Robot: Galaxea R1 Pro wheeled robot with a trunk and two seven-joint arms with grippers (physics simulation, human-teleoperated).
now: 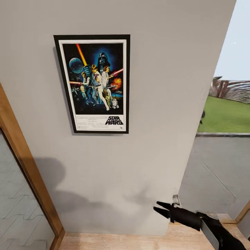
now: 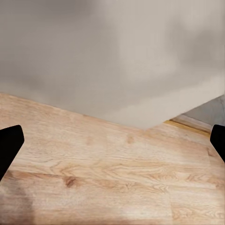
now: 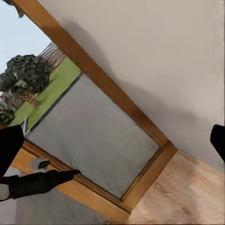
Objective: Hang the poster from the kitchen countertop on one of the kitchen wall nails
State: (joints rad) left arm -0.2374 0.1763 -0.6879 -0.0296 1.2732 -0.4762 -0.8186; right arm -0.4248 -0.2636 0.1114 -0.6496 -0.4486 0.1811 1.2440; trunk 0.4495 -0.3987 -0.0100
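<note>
While its two black fingers stand wide apart with nothing between them, the right gripper (image 1: 159,207) hangs low beside the grey wall (image 1: 166,104), above the pale wood floor (image 1: 139,241). Wide-spread, empty fingertips (image 2: 9,145) of the left gripper (image 2: 112,145) face that floor. High on the wall, the poster (image 1: 94,84) hangs flat and upright, well apart from both grippers, left of a glazed opening (image 1: 222,166).

Pale wall (image 1: 156,104), poster (image 1: 94,83) hanging flat on it
</note>
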